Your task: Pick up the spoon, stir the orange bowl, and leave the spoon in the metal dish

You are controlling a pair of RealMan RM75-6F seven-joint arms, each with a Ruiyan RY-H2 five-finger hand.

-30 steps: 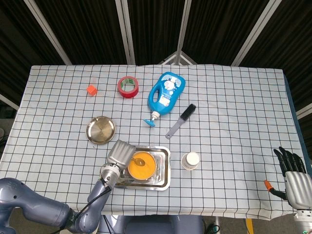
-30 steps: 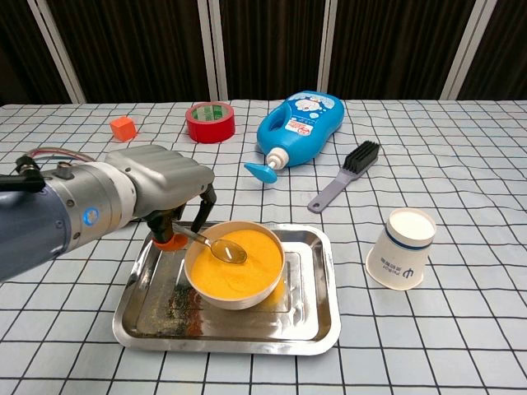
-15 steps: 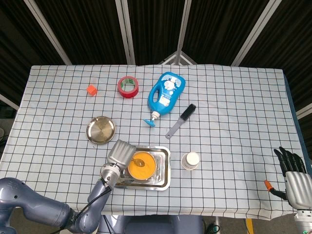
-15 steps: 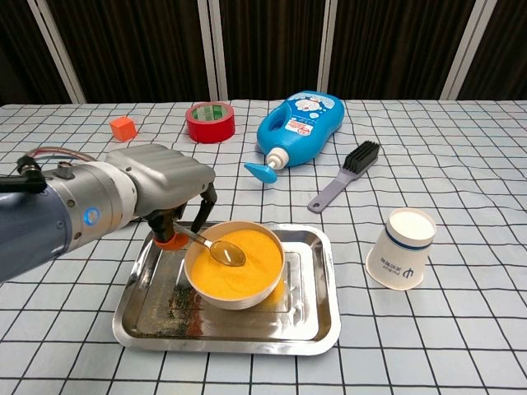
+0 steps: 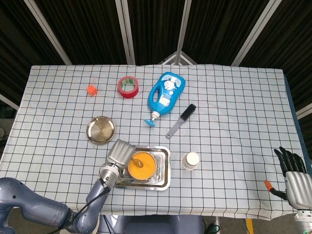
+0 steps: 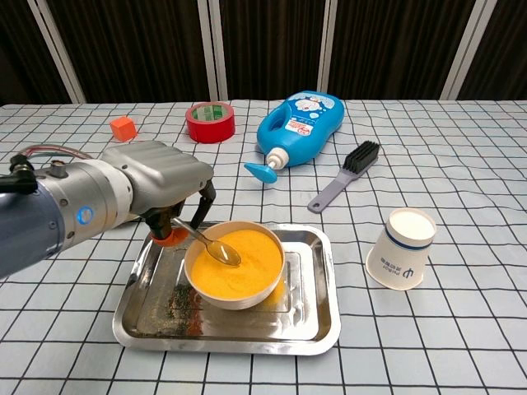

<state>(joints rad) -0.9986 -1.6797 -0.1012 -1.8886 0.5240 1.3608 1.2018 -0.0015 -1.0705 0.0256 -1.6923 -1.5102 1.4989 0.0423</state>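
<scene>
- Left hand (image 6: 160, 183), a smooth grey metal shell, grips the thin handle of the spoon (image 6: 207, 242) between its dark fingers (image 6: 200, 206).
- Spoon bowl, shiny and oval, sits in the orange bowl (image 6: 237, 263), just right of and below that hand, touching the fine orange grainy filling.
- Orange bowl is round with a pale rim and stands inside the metal dish (image 6: 317, 306), a rectangular polished steel tray with rounded corners and dark and reddish reflections on its bare floor.
- Right hand (image 5: 294, 176) hangs well apart off the table's right edge, black fingers spread and holding nothing.
- Beyond the left hand lie a small orange cube (image 6: 123, 127) and a red tape roll (image 6: 210, 122).
- To its right and farther back, a glossy blue plastic bottle (image 6: 300, 124) lies on its side beside a grey brush (image 6: 346, 174) with black bristles.
- Further right, a white paper cup (image 6: 402, 247) stands upside down.
- In the head view, a round golden metal lid (image 5: 101, 129) lies just beyond the left hand on the checked tablecloth (image 5: 234, 107).
</scene>
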